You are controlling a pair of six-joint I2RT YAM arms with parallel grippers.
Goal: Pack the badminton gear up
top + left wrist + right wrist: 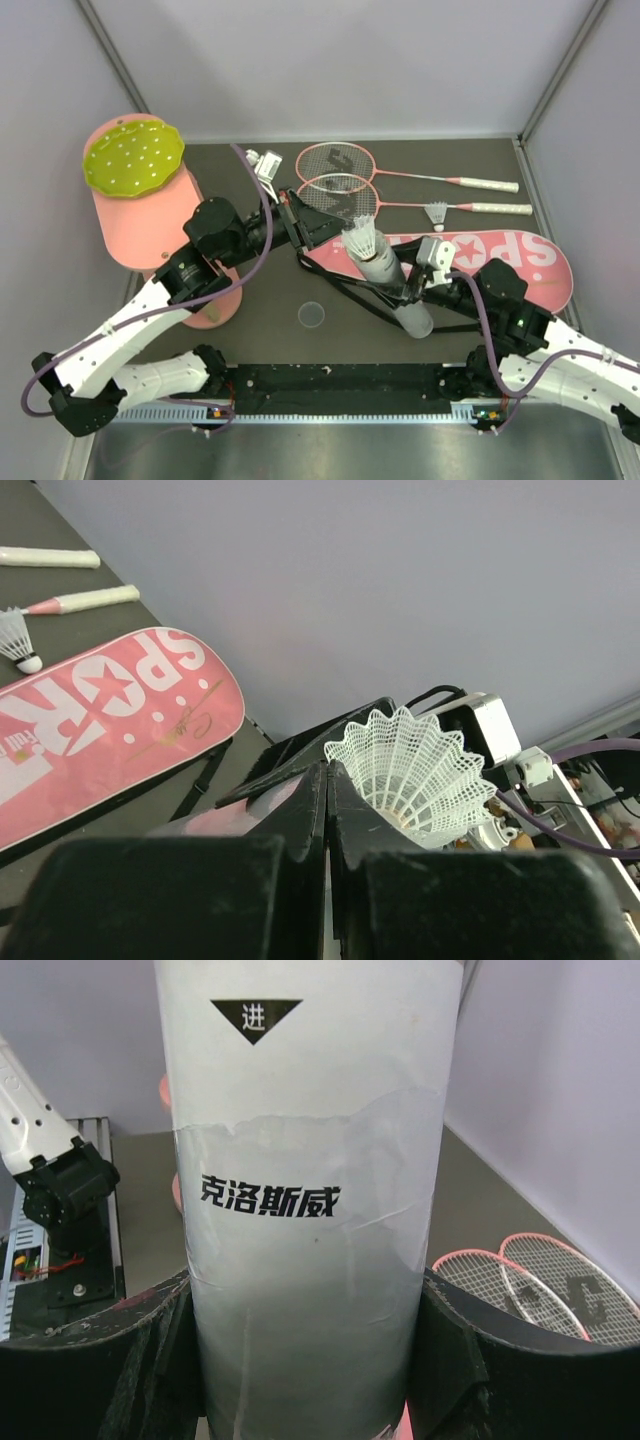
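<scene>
A shuttlecock point(410, 770) sits skirt-up at the mouth of the tube point(305, 1210), just beside the left fingers point(295, 825), which are pressed shut (whether they pinch its skirt is unclear). The right fingers point(140, 1360) clamp the tilted tube from both sides, over the end of the bag point(520, 262) on the counter point(260, 335).

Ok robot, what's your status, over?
Right pincer clamped on the white tube, tilted. Left pincer shut beside the shuttlecock at its mouth. Second shuttlecock loose by the racket handles.
</scene>
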